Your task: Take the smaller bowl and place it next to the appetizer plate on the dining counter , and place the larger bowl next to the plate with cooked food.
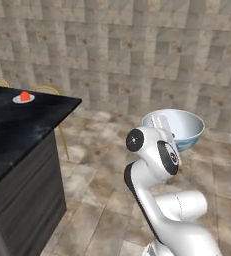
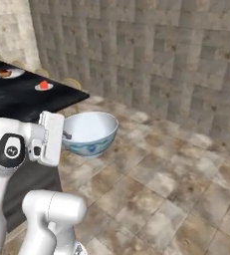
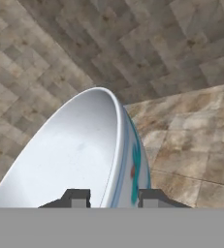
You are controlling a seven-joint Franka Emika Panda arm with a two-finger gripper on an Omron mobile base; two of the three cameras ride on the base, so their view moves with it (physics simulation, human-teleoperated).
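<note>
Gripping the larger bowl [image 2: 90, 132] by its rim, the tool [image 3: 114, 197] hangs over bare floor beside the dining counter [image 1: 17, 130].

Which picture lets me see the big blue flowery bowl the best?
The right base view: the larger bowl shows whole there, pale blue inside and patterned outside, held by its rim in the gripper. In the left base view the arm covers part of the bowl. The hand view is too close, showing just a slice of its rim and side.
</note>
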